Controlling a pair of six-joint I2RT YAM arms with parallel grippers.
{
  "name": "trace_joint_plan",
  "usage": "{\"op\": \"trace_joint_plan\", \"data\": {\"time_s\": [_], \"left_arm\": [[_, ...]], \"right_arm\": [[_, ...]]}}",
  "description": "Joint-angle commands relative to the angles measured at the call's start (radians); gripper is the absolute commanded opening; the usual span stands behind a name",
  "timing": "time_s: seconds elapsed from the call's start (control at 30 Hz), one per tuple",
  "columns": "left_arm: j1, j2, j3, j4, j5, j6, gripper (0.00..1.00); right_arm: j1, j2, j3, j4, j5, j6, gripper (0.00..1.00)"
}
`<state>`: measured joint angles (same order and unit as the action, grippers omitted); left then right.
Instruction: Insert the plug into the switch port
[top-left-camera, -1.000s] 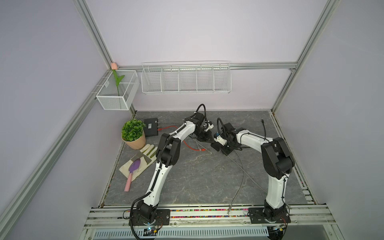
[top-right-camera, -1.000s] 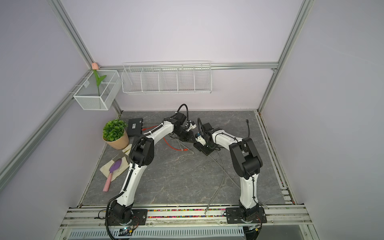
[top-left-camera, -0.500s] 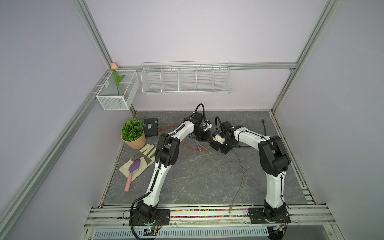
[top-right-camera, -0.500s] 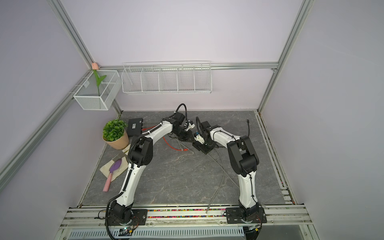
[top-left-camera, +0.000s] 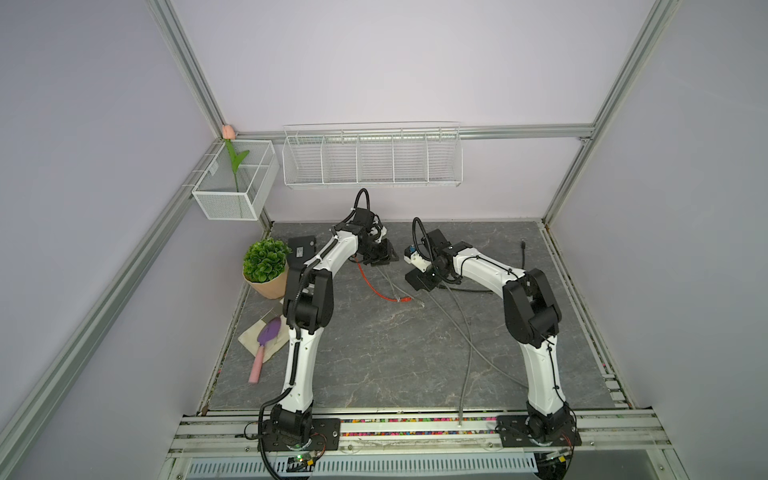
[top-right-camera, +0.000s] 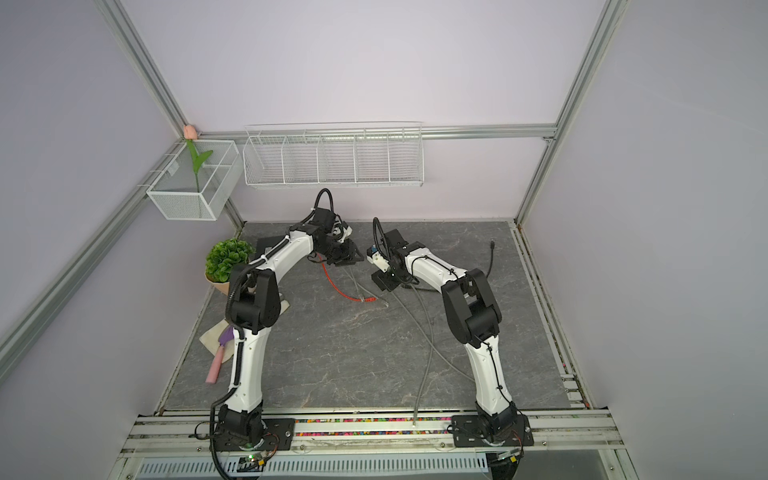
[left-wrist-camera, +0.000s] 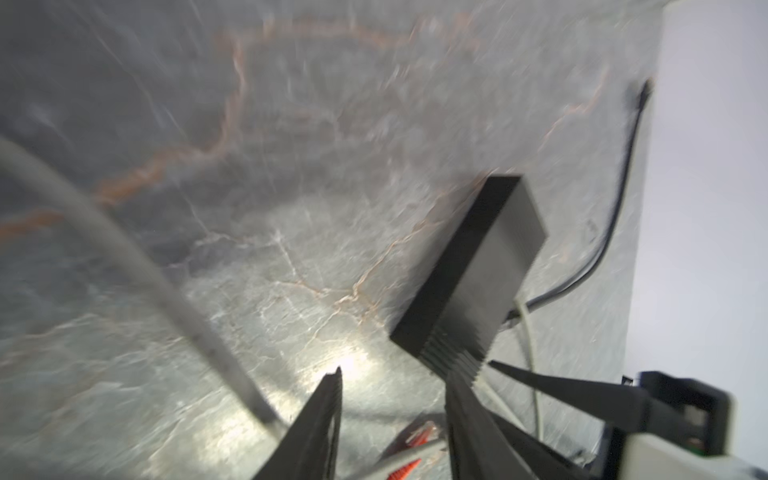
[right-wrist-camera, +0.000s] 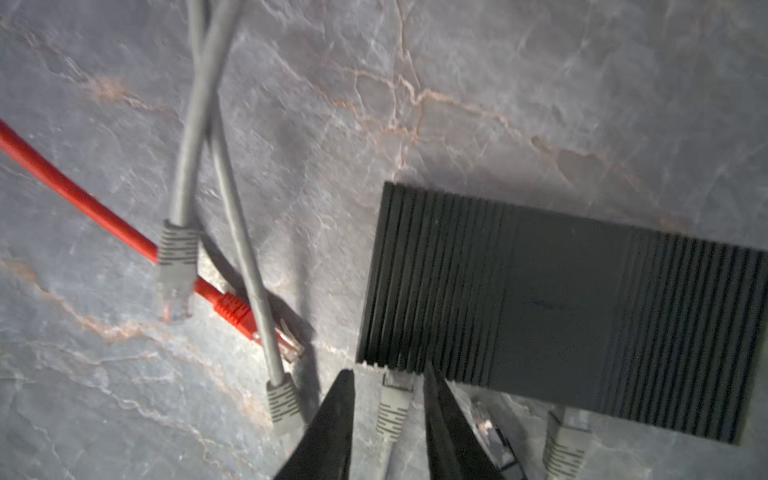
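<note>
Plug (right-wrist-camera: 394, 401), grey, sits with its nose in the front edge of the black switch (right-wrist-camera: 561, 316) on the table (right-wrist-camera: 498, 83). Right gripper (right-wrist-camera: 388, 374) straddles it, jaws narrowly parted, not pinching. Left gripper (left-wrist-camera: 395, 374) is parted too, empty, near the switch. If the plug is unlatched, a withdrawing finger could snag it and drag it out.
</note>
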<state>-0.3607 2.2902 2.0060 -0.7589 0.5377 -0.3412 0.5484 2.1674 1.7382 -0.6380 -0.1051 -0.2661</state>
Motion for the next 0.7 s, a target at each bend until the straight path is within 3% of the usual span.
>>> {"op": "trace_joint_plan", "data": {"time_s": [0.0,0.2,0.43,0.53,0.67], "left_arm": [[0.010,-0.048,-0.003,0.035,-0.024,-0.039,0.42],[0.012,-0.058,0.020,0.028,-0.020,-0.031,0.43],[-0.002,-0.081,-0.008,0.062,0.023,-0.040,0.43],[-0.027,-0.084,0.007,0.023,0.019,-0.020,0.42],[-0.054,-0.111,-0.012,0.024,0.037,-0.026,0.42]], "right_arm": [[0.000,-0.047,0.010,-0.040,-0.004,-0.002,0.34],[-0.095,-0.240,-0.083,-0.076,0.058,-0.011,0.53],[-0.237,-0.201,-0.103,-0.268,0.302,-0.004,0.52],[-0.241,-0.204,-0.171,-0.267,0.327,0.000,0.52],[-0.242,-0.181,-0.228,-0.270,0.279,-0.031,0.54]]}}
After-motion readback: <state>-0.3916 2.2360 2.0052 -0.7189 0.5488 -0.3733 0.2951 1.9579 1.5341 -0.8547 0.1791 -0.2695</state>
